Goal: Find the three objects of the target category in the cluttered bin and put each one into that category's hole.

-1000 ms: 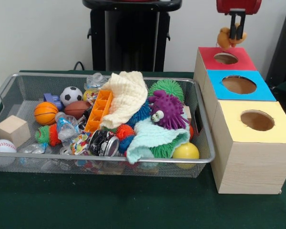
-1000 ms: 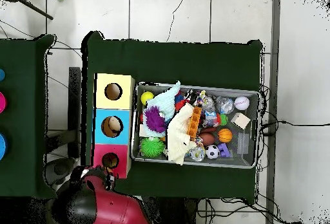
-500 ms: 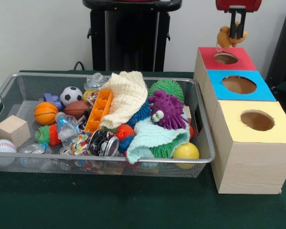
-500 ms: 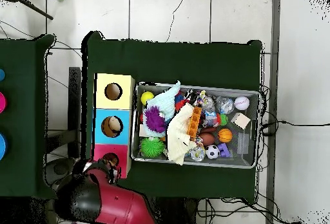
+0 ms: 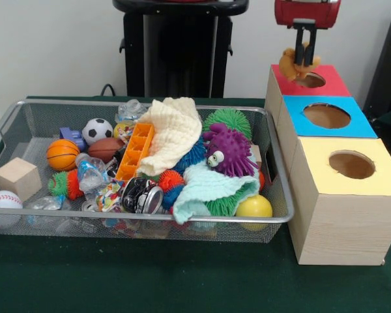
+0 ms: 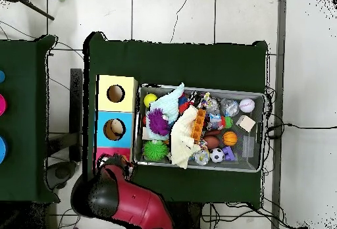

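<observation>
red box top (image 5: pixel 326 79), blue box top (image 5: pixel 352 124), yellow box top (image 5: pixel 378 171), purple spiky toy (image 5: pixel 231 149), orange basketball (image 5: pixel 62 154)

Dark green cloth covers the table (image 5: pixel 182 280), and two things sit straight on it. There's the wire mesh bin (image 5: pixel 274 163), long side facing the front camera, packed with toys. Just beside it, at its right end in the front view, stands the row of three wooden boxes (image 5: pixel 339 228), red-topped at the far end, blue in the middle, yellow nearest, each top with a round hole.
</observation>
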